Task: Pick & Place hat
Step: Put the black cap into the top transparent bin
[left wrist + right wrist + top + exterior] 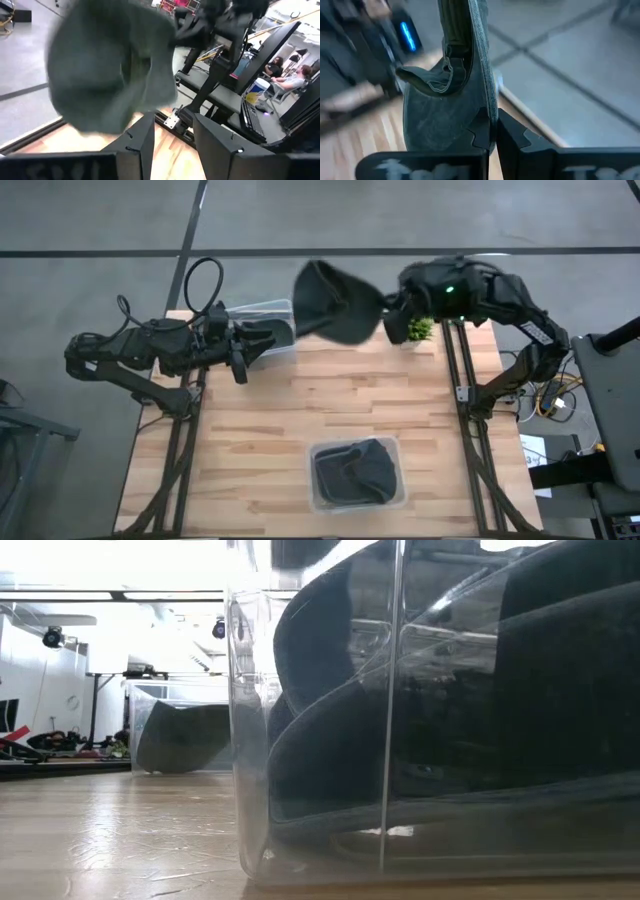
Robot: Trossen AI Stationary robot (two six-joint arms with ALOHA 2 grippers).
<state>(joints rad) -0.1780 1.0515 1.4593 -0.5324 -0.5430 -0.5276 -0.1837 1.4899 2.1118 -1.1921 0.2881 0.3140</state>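
A dark grey hat [335, 305] hangs in the air over the table's far edge, held by my right gripper [386, 307], which is shut on it. The hat shows large in the left wrist view [110, 70] and in the right wrist view [445, 100]. My left gripper [283, 338] is open and lies level over a clear bin [258, 310] at the far left. It points at the hat and touches nothing. Its fingers [145, 140] stand apart. My right gripper holds the hat by its edge [487, 112], pinched between the two fingers [480, 135]. It comes at the hat at a downward slant, from the table's right side. The hat is lifted clear of the table and stretches away from the fingertips toward the left arm.
A clear bin [357, 473] with dark hats in it stands at the table's near middle and fills the low view [420, 740]. A small green plant [418, 330] sits at the far right. The bare wooden top [300, 400] lies between the bins. People sit beyond the table [290, 75].
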